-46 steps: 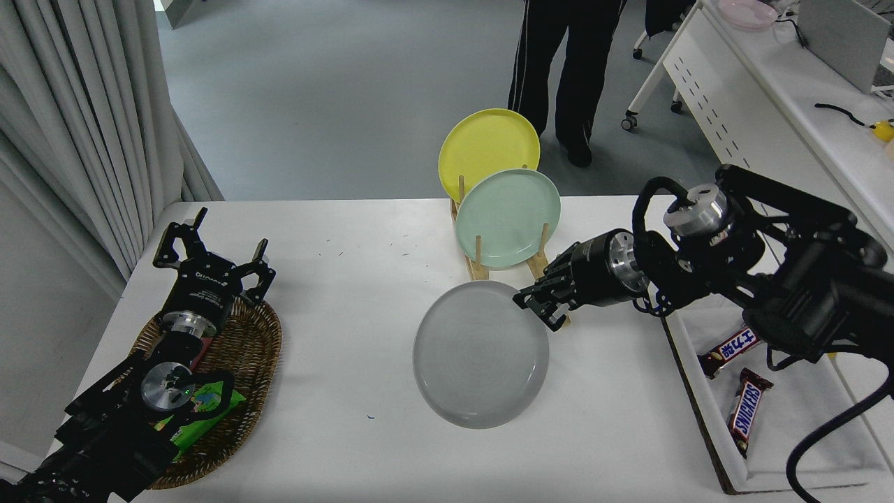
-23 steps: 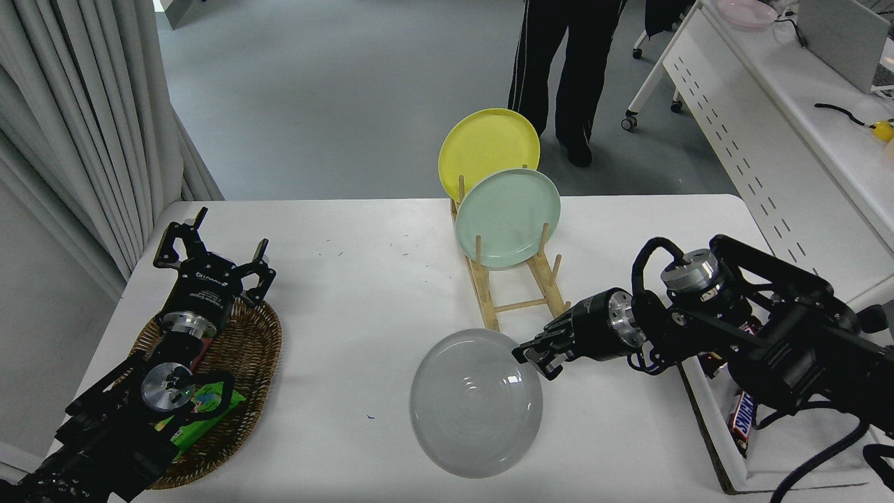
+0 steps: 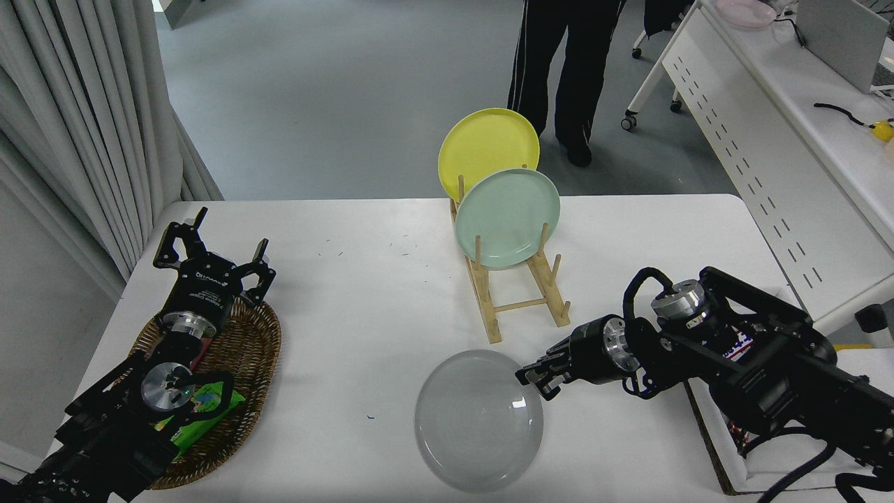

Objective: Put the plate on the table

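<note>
Head view gives you the containers first: a wicker basket [image 3: 260,334] sits at the near left of the bench [image 3: 363,293], and in it you can see a green packet [image 3: 202,413] partly hidden under the left arm; the left tool [image 3: 209,262] is parked over the basket's far rim with its fingers spread. A wooden rack [image 3: 520,305] stands at the far middle of the bench; it holds a mint-green plate [image 3: 508,218] upright in its far slots, with a yellow plate [image 3: 487,149] upright just behind that; the rack's near slots show only bare pegs. At the near right you have a white tray [image 3: 705,426], mostly covered by the right arm, so you cannot tell its contents.

The plate [image 3: 478,420] is round, plain light grey, with a shallow raised rim and a small glint near its right edge; it is at the near middle of the bench, in front of the rack, and you cannot tell whether it lies fully flat. The right tool [image 3: 536,376] is pinching the plate's far-right rim.

The bench is white with rounded corners and a few dark specks; beyond it you see grey floor, a person's dark trouser legs [image 3: 562,66], pale curtains [image 3: 84,119] at left and a white perforated desk [image 3: 761,133] at right.
</note>
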Available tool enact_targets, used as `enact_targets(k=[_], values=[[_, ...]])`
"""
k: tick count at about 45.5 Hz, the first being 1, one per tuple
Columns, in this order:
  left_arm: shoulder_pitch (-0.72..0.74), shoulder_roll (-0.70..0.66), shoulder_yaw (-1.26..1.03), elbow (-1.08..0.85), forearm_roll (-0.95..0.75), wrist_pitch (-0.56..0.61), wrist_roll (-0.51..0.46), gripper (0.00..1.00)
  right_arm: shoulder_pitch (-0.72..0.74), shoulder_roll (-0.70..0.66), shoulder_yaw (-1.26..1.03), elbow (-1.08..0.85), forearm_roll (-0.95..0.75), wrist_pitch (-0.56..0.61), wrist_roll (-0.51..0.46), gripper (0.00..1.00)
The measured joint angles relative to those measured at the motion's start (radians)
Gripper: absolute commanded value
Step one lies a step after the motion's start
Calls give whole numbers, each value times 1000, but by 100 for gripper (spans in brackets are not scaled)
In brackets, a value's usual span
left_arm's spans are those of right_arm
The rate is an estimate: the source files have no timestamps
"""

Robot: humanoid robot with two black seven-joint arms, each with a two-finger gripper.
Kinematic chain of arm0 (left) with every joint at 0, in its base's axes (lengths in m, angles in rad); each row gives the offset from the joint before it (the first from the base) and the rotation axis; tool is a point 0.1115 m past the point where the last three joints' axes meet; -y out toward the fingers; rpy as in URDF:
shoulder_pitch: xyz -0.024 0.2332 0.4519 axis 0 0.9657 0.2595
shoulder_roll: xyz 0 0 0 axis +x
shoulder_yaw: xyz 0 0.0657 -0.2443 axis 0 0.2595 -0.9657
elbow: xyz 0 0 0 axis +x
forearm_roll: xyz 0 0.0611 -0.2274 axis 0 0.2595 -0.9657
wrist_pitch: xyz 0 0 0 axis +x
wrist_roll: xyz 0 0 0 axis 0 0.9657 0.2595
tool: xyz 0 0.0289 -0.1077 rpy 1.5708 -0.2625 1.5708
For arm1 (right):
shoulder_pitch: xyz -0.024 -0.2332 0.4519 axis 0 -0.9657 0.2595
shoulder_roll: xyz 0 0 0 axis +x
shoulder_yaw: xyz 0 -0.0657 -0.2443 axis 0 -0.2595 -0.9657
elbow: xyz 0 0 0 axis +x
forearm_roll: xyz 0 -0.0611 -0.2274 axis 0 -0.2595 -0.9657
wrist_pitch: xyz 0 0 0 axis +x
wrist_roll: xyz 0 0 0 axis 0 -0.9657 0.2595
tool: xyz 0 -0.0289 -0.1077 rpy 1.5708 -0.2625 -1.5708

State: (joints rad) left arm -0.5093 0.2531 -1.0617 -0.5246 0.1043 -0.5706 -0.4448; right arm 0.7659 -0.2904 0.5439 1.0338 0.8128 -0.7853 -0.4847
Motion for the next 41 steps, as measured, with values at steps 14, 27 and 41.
enact_targets(k=[14, 27, 41], values=[[0, 0, 0, 0, 0, 0, 0, 100, -8, 38, 8, -51, -22, 0, 0, 0], [0, 0, 0, 0, 0, 0, 0, 100, -10, 55, 11, -66, -31, 0, -1, 0], [0, 0, 0, 0, 0, 0, 0, 100, -9, 62, 13, -70, -34, 0, -3, 0]])
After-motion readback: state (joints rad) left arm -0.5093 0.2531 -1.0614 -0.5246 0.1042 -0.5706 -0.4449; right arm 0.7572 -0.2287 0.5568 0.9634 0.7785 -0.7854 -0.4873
